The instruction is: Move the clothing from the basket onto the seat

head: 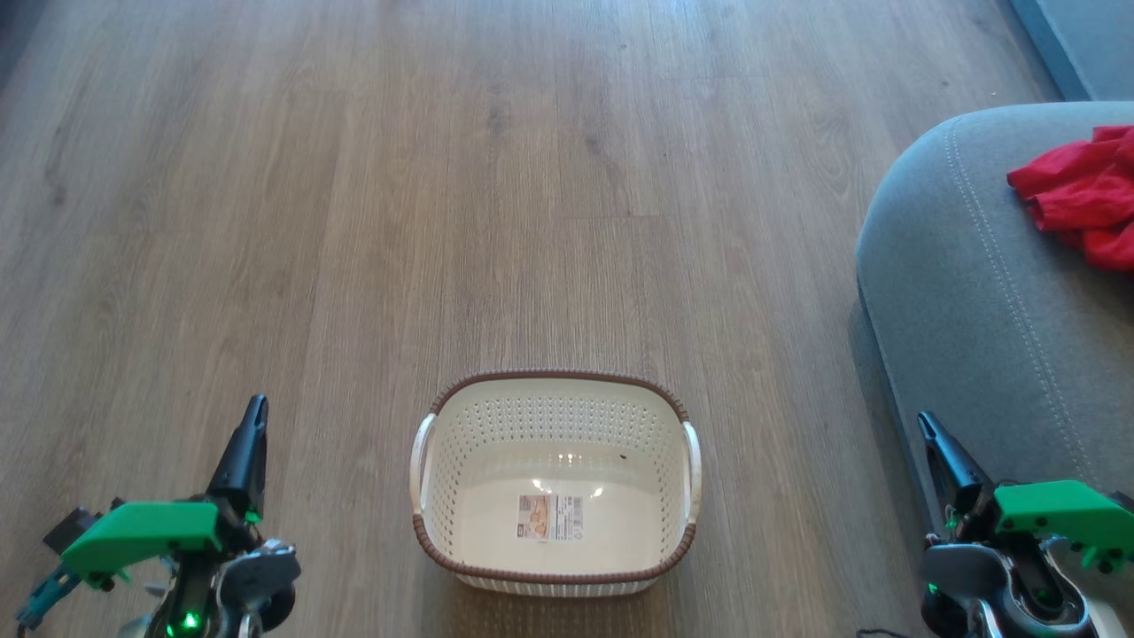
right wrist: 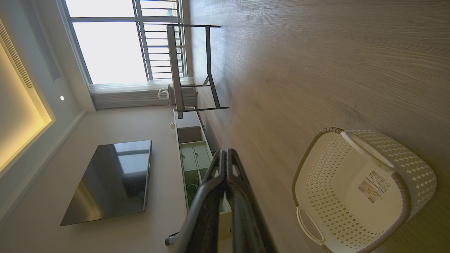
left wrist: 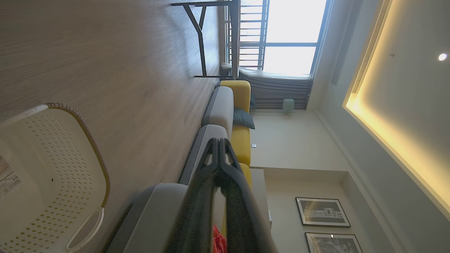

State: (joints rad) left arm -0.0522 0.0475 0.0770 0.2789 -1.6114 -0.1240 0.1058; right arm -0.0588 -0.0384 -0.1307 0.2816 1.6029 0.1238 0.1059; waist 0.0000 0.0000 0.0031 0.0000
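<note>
At the head view's right edge, red clothing (head: 1085, 195) lies cut off on the grey seat (head: 966, 292); the left wrist view glimpses a scrap. Both the left gripper (head: 255, 416) and right gripper (head: 928, 427) clench nothing.

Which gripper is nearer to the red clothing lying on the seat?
Right. The right gripper is beside the seat, below the clothing in the head view; the left gripper is far off, beyond the basket.

The basket (head: 554, 416) sits on the floor (head: 443, 177) between the left tool (head: 255, 412) and the right tool (head: 926, 424); the seat (head: 957, 310) lies just beside the right tool; the clothing (head: 1081, 195) rests on it, well ahead of that tool.
</note>
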